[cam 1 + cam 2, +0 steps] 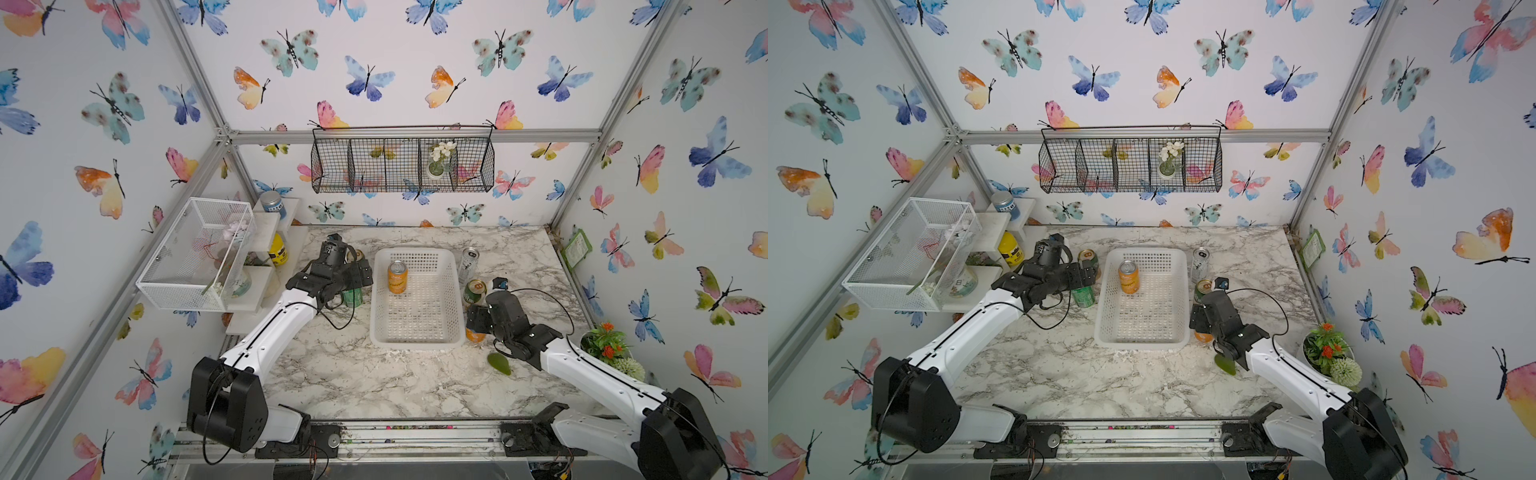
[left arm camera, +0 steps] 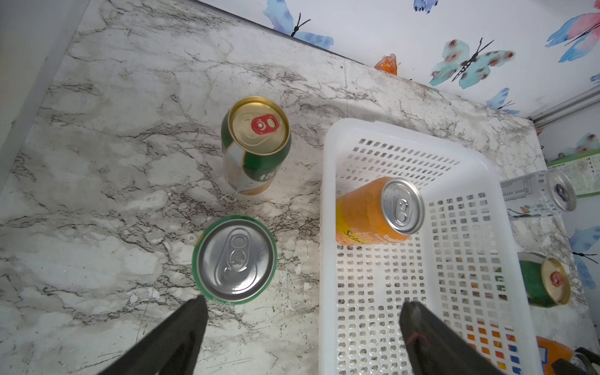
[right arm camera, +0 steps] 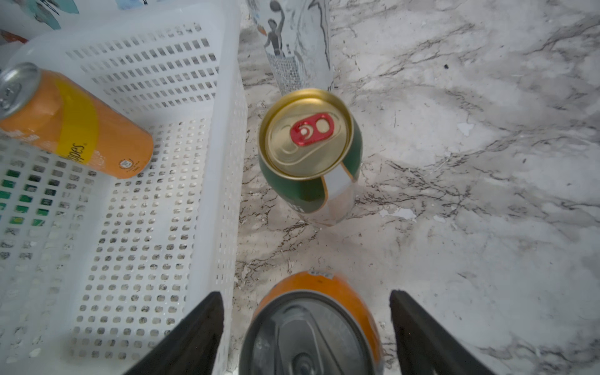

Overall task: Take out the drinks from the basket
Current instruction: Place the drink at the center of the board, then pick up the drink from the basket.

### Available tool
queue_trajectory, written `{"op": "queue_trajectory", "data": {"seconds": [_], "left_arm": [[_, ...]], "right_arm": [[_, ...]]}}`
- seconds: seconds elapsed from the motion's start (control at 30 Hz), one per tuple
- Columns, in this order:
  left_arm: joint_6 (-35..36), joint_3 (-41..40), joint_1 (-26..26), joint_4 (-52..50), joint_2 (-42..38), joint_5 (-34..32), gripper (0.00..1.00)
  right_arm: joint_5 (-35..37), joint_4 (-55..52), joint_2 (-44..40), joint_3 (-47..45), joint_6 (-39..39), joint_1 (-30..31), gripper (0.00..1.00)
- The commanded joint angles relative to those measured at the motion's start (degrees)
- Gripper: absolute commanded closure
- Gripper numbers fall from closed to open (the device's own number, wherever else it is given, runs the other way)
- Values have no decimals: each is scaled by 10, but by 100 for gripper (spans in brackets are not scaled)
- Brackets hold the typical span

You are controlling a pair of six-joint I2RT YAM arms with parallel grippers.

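The white basket (image 1: 417, 332) (image 1: 1142, 344) lies mid-table with one orange can (image 1: 397, 277) (image 2: 367, 214) (image 3: 74, 123) upright inside. Left of it stand a bright green can (image 1: 353, 297) (image 2: 235, 258) and a dark green gold-topped can (image 1: 1088, 257) (image 2: 256, 143). My left gripper (image 2: 305, 305) hangs open above the basket's left rim, holding nothing. Right of the basket stand a slim silver can (image 1: 468, 264) (image 3: 292, 42), another dark green can (image 1: 474, 292) (image 3: 308, 152) and a second orange can (image 1: 475, 334) (image 3: 311, 318). My right gripper (image 3: 306, 295) is open around that orange can, with gaps on both sides.
A green leaf (image 1: 498, 363) lies on the table by the right arm, and a potted plant (image 1: 604, 343) stands at the right edge. A white shelf with a yellow jar (image 1: 278, 249) and a white mesh box (image 1: 195, 253) crowd the left. A black wire basket (image 1: 401, 164) hangs on the back wall.
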Motion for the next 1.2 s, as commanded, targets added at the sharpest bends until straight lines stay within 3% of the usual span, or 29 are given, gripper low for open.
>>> {"op": "queue_trajectory", "data": {"seconds": [0.0, 0.13, 0.4, 0.67, 0.93, 1.17], "left_arm": [[13, 10, -1, 5, 6, 30, 1], [22, 22, -21, 4, 17, 29, 1], [21, 59, -51, -11, 55, 28, 1], [47, 189, -125, -57, 179, -56, 1], [50, 250, -127, -62, 277, -113, 2], [52, 281, -126, -67, 330, -114, 4]], "right_arm": [[40, -18, -25, 26, 5, 1, 16], [46, 9, -40, 38, -24, 2, 16], [39, 41, 11, 100, -53, 1, 15], [18, 59, 35, 117, -52, 1, 15], [22, 51, 16, 108, -53, 2, 15], [30, 49, 4, 107, -57, 1, 14]]}}
